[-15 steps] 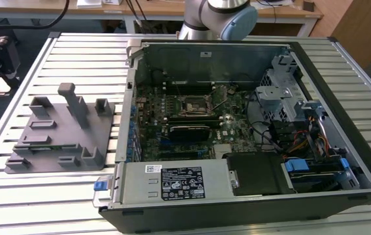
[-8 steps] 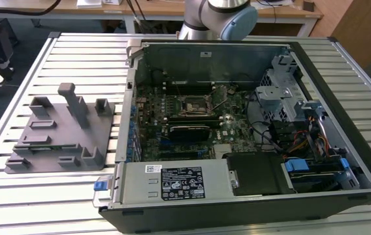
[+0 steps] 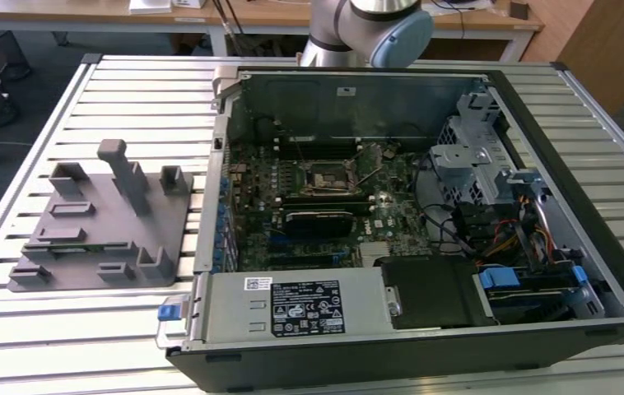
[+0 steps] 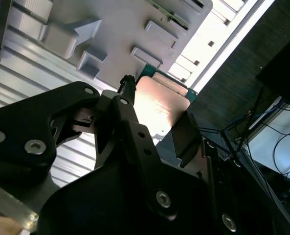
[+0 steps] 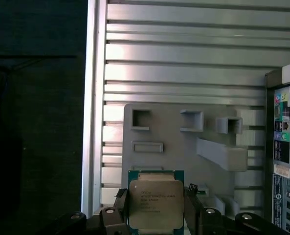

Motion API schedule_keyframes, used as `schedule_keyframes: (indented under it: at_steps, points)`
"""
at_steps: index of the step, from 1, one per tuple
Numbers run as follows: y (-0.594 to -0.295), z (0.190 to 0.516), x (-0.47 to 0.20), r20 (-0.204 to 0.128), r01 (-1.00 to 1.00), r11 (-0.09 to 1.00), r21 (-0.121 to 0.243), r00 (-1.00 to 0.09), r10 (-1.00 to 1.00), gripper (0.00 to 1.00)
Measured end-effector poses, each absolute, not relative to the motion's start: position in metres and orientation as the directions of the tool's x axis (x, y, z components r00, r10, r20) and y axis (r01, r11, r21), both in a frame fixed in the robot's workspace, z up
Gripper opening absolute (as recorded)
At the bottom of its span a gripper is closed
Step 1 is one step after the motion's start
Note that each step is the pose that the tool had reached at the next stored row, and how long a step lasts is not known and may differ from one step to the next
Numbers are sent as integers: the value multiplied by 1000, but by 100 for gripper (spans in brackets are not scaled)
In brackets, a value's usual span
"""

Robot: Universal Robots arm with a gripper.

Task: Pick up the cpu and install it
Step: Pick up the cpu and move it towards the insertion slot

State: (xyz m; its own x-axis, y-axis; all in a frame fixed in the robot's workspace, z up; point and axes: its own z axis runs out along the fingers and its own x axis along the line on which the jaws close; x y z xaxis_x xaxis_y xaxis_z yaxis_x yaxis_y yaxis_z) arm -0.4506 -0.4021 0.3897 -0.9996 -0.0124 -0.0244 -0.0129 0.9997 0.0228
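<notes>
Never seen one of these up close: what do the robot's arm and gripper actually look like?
The arm is silver-grey, rounded tubing with a pale blue round joint cap. The gripper is black, built of angular linked plates dotted with silver screw heads.

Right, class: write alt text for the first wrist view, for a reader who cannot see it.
The tool grips the cpu, a silvery square chip with a green rim, by two opposite edges. Beyond it lies a grey holder tray on a ribbed metal table, with a computer case beside the tray.
</notes>
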Motion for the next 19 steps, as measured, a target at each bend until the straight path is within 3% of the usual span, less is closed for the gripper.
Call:
schedule_keyframes:
  at_steps: [6, 19]
  points:
    - [-402, 409, -451, -25, -13, 1000, 23, -1000, -12, 54]
    - [-402, 409, -446, -25, -13, 1000, 23, -1000, -12, 54]
